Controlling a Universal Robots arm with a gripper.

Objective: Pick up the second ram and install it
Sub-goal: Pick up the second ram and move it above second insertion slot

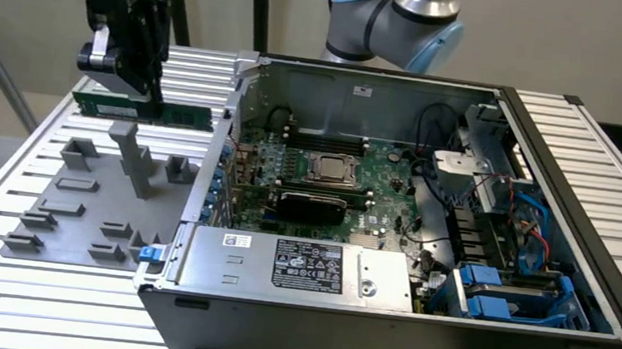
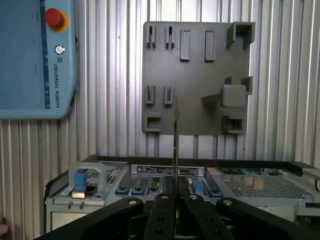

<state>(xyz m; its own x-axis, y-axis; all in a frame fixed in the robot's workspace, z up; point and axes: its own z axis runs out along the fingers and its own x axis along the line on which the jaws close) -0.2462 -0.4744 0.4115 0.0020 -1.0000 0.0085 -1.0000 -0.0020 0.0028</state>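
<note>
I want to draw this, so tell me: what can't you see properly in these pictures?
- Ram stick in the hand: wrist view shows it edge-on, a thin line; chips and label hidden.
- Robot arm: exterior view, cut off by the top edge.
- Motherboard slots: exterior view, too small to tell which are filled.
- Power supply label: exterior view, writing too small to read.

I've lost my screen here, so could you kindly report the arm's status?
Pincer shut on the RAM stick. Stick held above the gray fixture plate, beside the open computer case. Nothing blocking it.
</note>
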